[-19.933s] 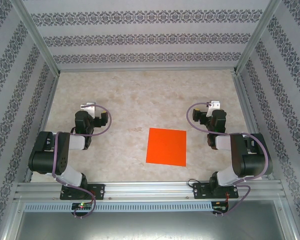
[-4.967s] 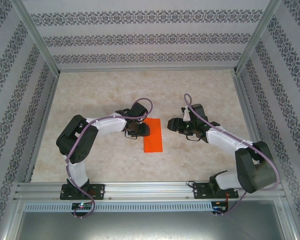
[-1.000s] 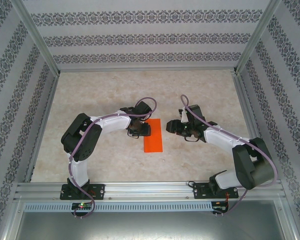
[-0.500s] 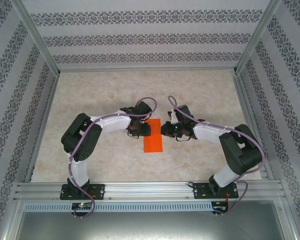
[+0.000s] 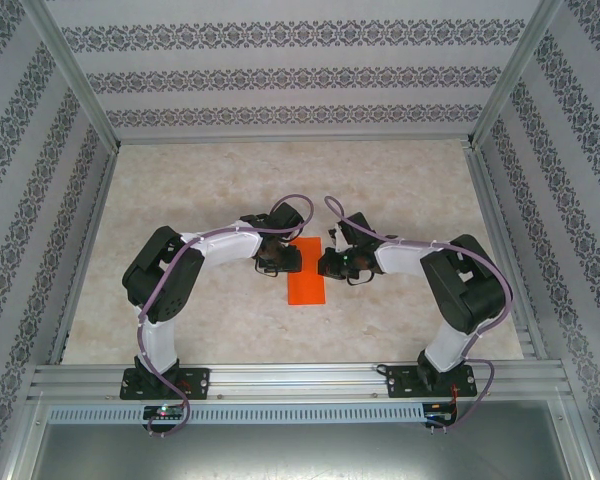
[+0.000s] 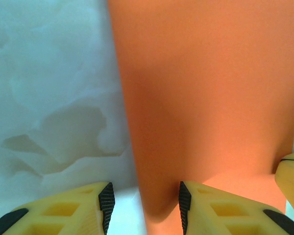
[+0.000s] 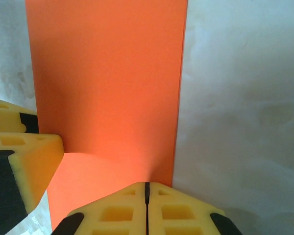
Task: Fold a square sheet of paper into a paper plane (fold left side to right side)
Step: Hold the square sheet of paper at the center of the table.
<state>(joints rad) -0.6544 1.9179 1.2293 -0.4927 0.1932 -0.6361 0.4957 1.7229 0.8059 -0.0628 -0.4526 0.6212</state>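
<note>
The right gripper is being held with its two yellow fingers pressed flat together, only a thin seam being shown between them, and nothing is being seen clamped in that seam. Its closed tips are being kept low over the orange sheet of paper, just inside the sheet's right-hand edge as the right wrist camera sees it; whether they are actually being pressed onto the paper cannot be told. The left gripper is being held with its jaws apart and nothing is being gripped between them: the sheet's edge is being straddled, one black-padded finger being placed over the paper and the other over the bare table just beside it. A yellow finger of each gripper is being caught at the margin of the other wrist's view, so the two tools are being kept close together over the same end of the sheet. From above, the left gripper and the right gripper are being brought in from opposite sides, the sheet being flanked at its far end. The paper is being shown as a narrow upright rectangle lying flat on the pale marbled table, near the middle, with its far end being partly covered by the grippers and its near end being left free, pointing toward the arm bases.
</note>
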